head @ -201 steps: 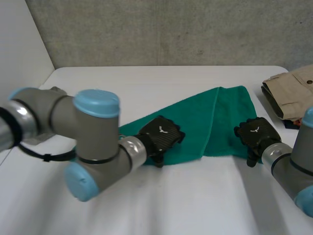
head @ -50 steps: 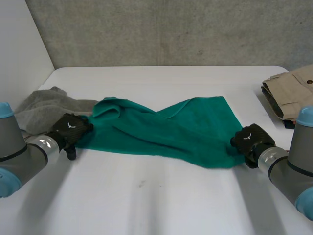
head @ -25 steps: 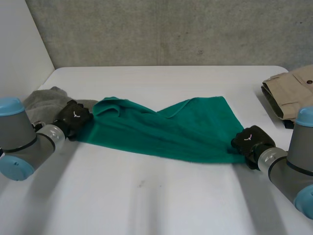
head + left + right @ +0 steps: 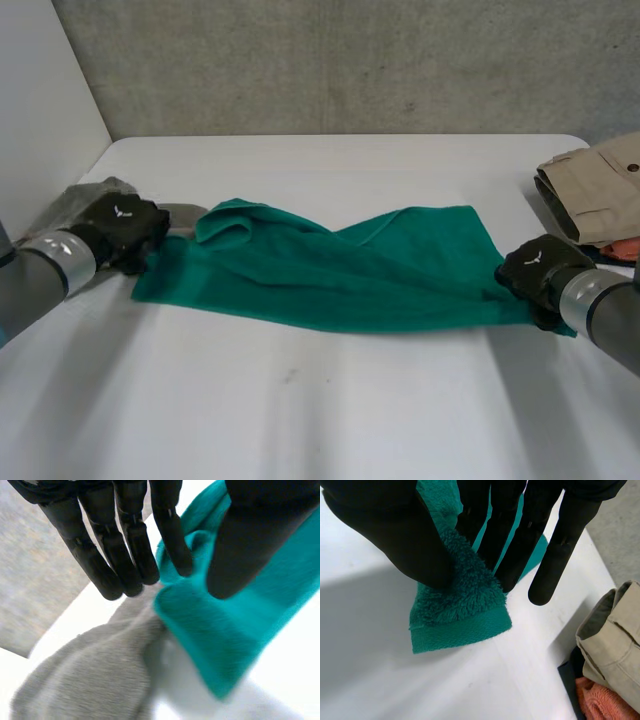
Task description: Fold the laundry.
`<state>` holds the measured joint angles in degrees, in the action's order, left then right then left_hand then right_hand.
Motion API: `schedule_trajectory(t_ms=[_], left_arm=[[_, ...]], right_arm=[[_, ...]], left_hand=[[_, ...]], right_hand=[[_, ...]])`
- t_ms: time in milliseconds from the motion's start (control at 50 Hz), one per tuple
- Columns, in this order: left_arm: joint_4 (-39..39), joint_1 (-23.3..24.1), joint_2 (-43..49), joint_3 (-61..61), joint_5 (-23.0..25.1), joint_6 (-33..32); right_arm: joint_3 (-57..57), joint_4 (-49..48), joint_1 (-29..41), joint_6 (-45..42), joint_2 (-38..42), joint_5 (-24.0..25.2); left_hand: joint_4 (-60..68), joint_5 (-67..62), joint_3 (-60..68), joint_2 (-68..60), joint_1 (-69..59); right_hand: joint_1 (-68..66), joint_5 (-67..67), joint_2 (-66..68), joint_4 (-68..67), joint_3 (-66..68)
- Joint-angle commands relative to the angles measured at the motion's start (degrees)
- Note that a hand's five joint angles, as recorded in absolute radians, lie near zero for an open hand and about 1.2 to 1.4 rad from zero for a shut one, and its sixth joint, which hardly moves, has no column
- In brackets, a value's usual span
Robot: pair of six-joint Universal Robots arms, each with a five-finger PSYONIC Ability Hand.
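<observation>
Across the middle of the white worktop (image 4: 340,410) a green towel (image 4: 340,275) lies stretched and rumpled from 9 o'clock to 3 o'clock. At its 9 o'clock end the left hand (image 4: 125,228) pinches a corner between thumb and finger, just beside a grey cloth (image 4: 70,205). At the 3 o'clock end the right hand (image 4: 540,272) grips the other corner between thumb and fingers, with folded beige clothes (image 4: 600,185) near it at 1 o'clock.
</observation>
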<state>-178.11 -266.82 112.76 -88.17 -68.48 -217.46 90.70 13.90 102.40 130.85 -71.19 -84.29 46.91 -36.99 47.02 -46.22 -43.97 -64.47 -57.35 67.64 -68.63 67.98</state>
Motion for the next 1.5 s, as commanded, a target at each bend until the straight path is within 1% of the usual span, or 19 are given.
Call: schedule_trajectory(t_ms=[20,60,120,260,420,480,640,780,1020,1060,1100,1120,1180,1260,1340,1360,1420,1440,1500], left_arm=[[4.26,-0.90,1.22,-4.29,4.67,0.73],[3.73,-1.16,2.46,-4.38,4.59,-0.33],[2.50,-1.34,5.01,-3.51,4.32,-1.56],[-0.66,-0.37,10.63,0.62,3.88,-0.51],[-2.86,0.33,14.77,4.67,2.56,0.10],[-3.56,0.51,16.08,6.16,2.12,0.11],[-4.27,1.30,18.90,9.15,1.68,-0.16],[-4.27,1.83,19.52,11.78,1.51,0.28],[-4.53,2.71,22.85,16.00,1.42,0.46],[-4.36,2.79,23.29,16.53,1.16,0.63],[-4.09,2.88,23.12,16.71,0.81,0.81],[-3.83,2.97,22.34,16.54,0.28,0.90],[-3.56,3.15,20.14,15.75,-0.77,1.33],[-1.90,2.97,13.12,11.98,-3.06,3.26],[1.00,2.62,3.10,5.74,-3.94,6.95],[2.66,2.27,-1.10,3.11,-3.77,8.44],[5.30,1.65,-7.01,-0.50,-3.24,10.12],[7.23,1.13,-10.51,-2.60,-2.72,10.99],[11.28,1.04,-15.63,-5.78,-1.22,11.27]], right_arm=[[-4.47,2.02,-0.35,1.60,2.63,-0.09],[-5.27,0.87,-0.88,2.21,3.68,-0.17],[-6.33,-0.71,-1.58,3.27,5.62,-0.53],[-6.77,-3.35,-1.76,4.76,8.96,-0.97],[-5.63,-5.37,-1.15,4.85,10.10,-1.05],[-5.10,-6.34,-0.71,4.68,10.11,-1.14],[-4.04,-7.30,0.00,4.50,10.11,-1.14],[-3.34,-7.92,0.44,4.24,10.11,-1.14],[-2.99,-8.18,0.61,3.97,10.11,-1.14],[-2.99,-8.18,0.61,3.97,10.19,-1.14],[-2.99,-8.18,0.52,3.97,10.19,-1.14],[-2.99,-8.18,0.52,3.97,10.11,-1.14],[-2.99,-8.01,0.52,3.97,9.93,-1.14],[-2.99,-7.40,0.44,3.89,8.44,-1.32],[-3.08,-3.36,0.17,2.57,4.58,-1.84],[-3.34,-0.13,-0.18,1.26,2.48,-2.19],[-3.86,5.42,-0.97,-1.29,-1.22,-2.55],[-4.39,9.53,-1.75,-3.21,-3.49,-2.55],[-5.45,18.16,-3.25,-6.91,-7.03,-2.46]], left_hand=[[-8.40,8.48,-8.51,7.70,5.46],[-13.46,13.54,-13.57,12.77,10.53],[-16.01,16.09,-16.12,15.31,13.07],[-14.66,14.74,-14.77,13.97,11.73],[-10.96,11.04,-11.07,10.27,8.03],[-4.92,5.00,-5.03,4.23,1.99],[-2.05,2.13,-2.16,1.35,-0.89],[6.68,-6.60,6.57,-7.37,-9.62],[13.93,-13.85,13.82,-14.62,-16.86],[18.96,-18.88,18.85,-19.65,-21.89],[27.51,-27.43,27.40,-28.20,-30.45],[33.04,-32.96,32.93,-33.73,-35.97],[33.09,-33.01,32.98,-33.78,-36.03],[33.09,-33.01,32.98,-33.78,-36.03],[33.09,-33.01,32.98,-33.78,-36.03],[33.09,-33.01,32.98,-33.78,-36.03],[33.09,-33.01,32.98,-33.78,-36.03],[33.09,-33.01,32.98,-33.78,-36.03],[33.09,-33.01,32.98,-33.78,-36.03]], right_hand=[[-15.53,-12.65,12.36,-11.37,12.02],[-15.53,-12.65,12.36,-11.37,12.02],[-15.53,-12.65,12.36,-11.37,12.02],[-15.53,-12.65,12.36,-11.37,12.02],[-15.53,-12.65,12.36,-11.37,12.02],[-15.53,-12.65,12.36,-11.37,12.02],[-15.53,-12.65,12.36,-11.37,12.02],[-15.53,-12.65,12.36,-11.37,12.02],[-15.53,-12.65,12.36,-11.37,12.02],[-15.53,-12.65,12.36,-11.37,12.02],[-15.53,-12.65,12.36,-11.37,12.02],[-15.53,-12.65,12.36,-11.37,12.02],[-15.53,-12.65,12.36,-11.37,12.02],[-15.53,-12.65,12.36,-11.37,12.02],[-15.53,-12.65,12.36,-11.37,12.02],[-15.53,-12.65,12.36,-11.37,12.02],[-15.53,-12.65,12.36,-11.37,12.02],[-15.53,-12.65,12.36,-11.37,12.02],[-15.53,-12.65,12.36,-11.37,12.02]])
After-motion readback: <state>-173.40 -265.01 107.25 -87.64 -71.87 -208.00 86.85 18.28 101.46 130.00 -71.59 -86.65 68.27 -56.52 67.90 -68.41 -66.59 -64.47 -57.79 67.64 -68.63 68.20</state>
